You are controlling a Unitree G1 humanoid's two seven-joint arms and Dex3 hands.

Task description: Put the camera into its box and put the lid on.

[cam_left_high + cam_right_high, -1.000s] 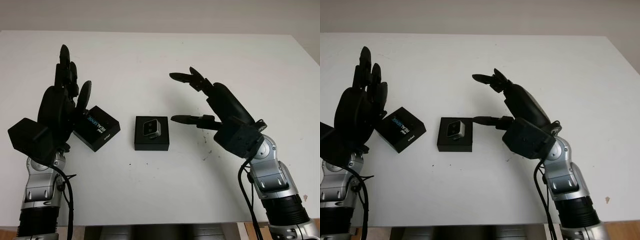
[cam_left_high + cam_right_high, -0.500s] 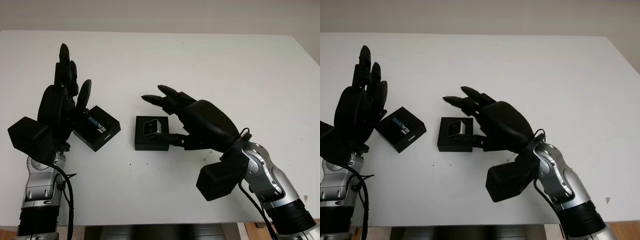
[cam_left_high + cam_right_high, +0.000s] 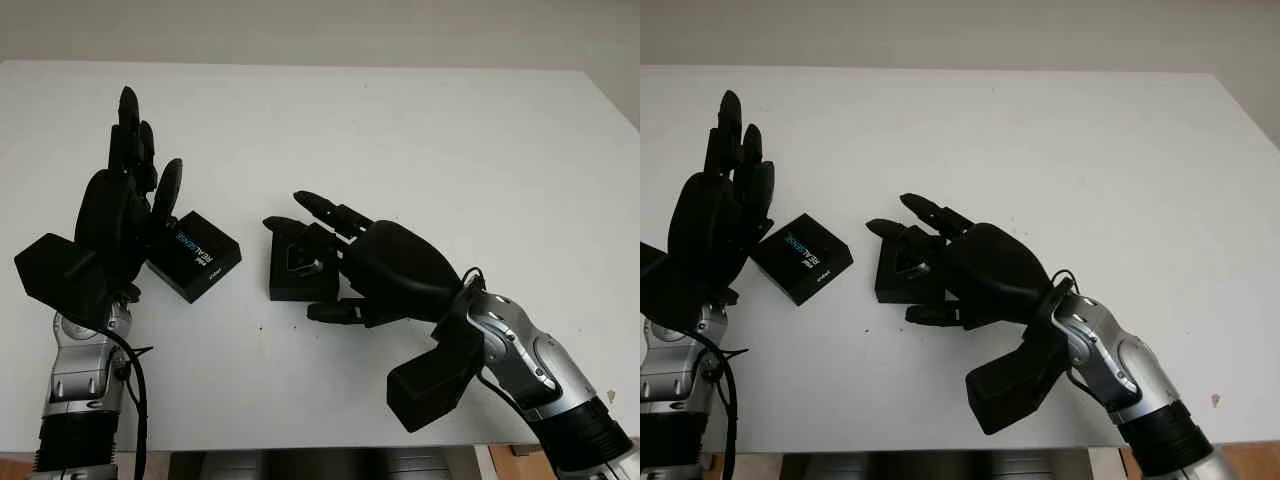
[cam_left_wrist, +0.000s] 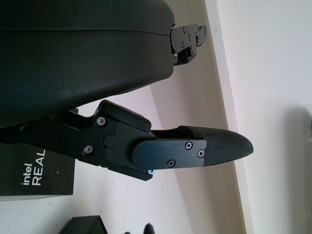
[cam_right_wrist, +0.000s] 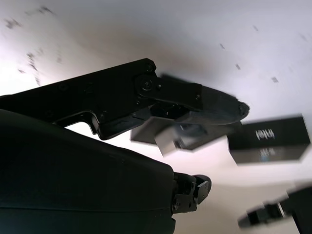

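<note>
White tabletop (image 3: 420,130) takes almost the whole scene, with a pale wall behind its far edge. Both black arms come in from the near edge. At the left, the left hand (image 3: 125,215) is held upright above the surface, open and holding nothing, its fingertips pointing to the far side. At the right, the right hand (image 3: 375,265) reaches across toward the middle, palm turned to the left, with its upper fingers (image 3: 325,210) over the far side of the box (image 3: 295,283) and its thumb (image 3: 340,311) by the near right corner; the fingers are spread open above the box, but I cannot tell if they really touch it. This black box lies open in the centre, and the small silver camera (image 3: 301,259) sits inside it, partly hidden behind the fingers. The black lid (image 3: 195,256), with white and blue letters, lies flat just beside the left hand and to the left of the box, not touching it.
</note>
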